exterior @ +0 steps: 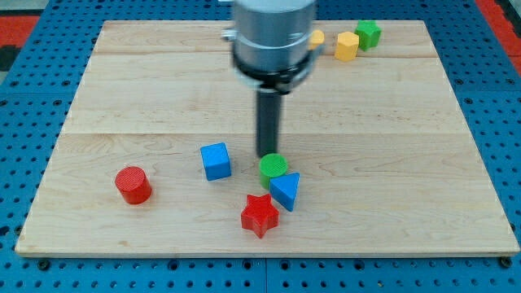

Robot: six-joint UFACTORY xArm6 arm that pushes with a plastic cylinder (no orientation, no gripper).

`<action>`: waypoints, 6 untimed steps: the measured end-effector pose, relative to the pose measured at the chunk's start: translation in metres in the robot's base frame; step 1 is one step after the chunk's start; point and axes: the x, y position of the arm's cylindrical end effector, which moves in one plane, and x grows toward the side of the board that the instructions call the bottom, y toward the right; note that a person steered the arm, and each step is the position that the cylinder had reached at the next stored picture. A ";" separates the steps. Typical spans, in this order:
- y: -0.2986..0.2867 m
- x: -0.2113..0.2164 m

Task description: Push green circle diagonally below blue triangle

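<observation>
The green circle (274, 166) lies on the wooden board (391, 146), just below the middle. The blue triangle (286, 190) sits right below it and a little to the view's right, touching or almost touching it. My tip (268, 155) stands at the green circle's upper edge, slightly to its left, right against it. The rod rises from there to the grey arm body (272, 37) at the view's top.
A blue cube (216, 160) lies left of the green circle. A red star (260, 215) sits below-left of the blue triangle. A red cylinder (133, 185) is at the left. A yellow block (347, 45), a green block (369, 33) and another yellow piece (317, 37) are at the top right.
</observation>
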 end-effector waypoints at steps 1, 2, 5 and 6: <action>-0.069 0.025; -0.102 0.031; 0.142 0.006; 0.165 0.038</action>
